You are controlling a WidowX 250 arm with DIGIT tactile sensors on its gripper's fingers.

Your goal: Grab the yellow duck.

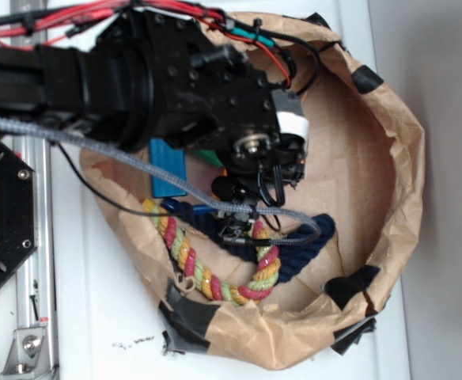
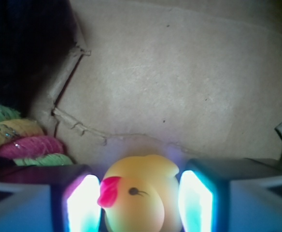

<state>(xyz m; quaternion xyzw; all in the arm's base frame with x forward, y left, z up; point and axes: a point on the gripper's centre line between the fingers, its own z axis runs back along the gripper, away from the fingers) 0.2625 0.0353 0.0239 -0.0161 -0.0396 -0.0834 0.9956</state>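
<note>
The yellow duck point(image 2: 141, 198), a small rounded toy with a red-orange beak pointing left, sits between my two lit pads at the bottom of the wrist view. My gripper point(image 2: 140, 195) has its left pad point(image 2: 83, 205) against the beak side and its right pad point(image 2: 195, 203) against the duck's body, so it is shut on the duck. In the exterior view my gripper point(image 1: 243, 210) reaches down inside the brown paper basin point(image 1: 405, 158). The arm hides the duck there.
A braided yellow-pink-green rope point(image 1: 207, 277) lies in the basin at the front left; it also shows in the wrist view point(image 2: 25, 140). A blue block point(image 1: 168, 166), a green block point(image 1: 211, 157) and a dark blue cloth point(image 1: 302, 245) lie near the gripper.
</note>
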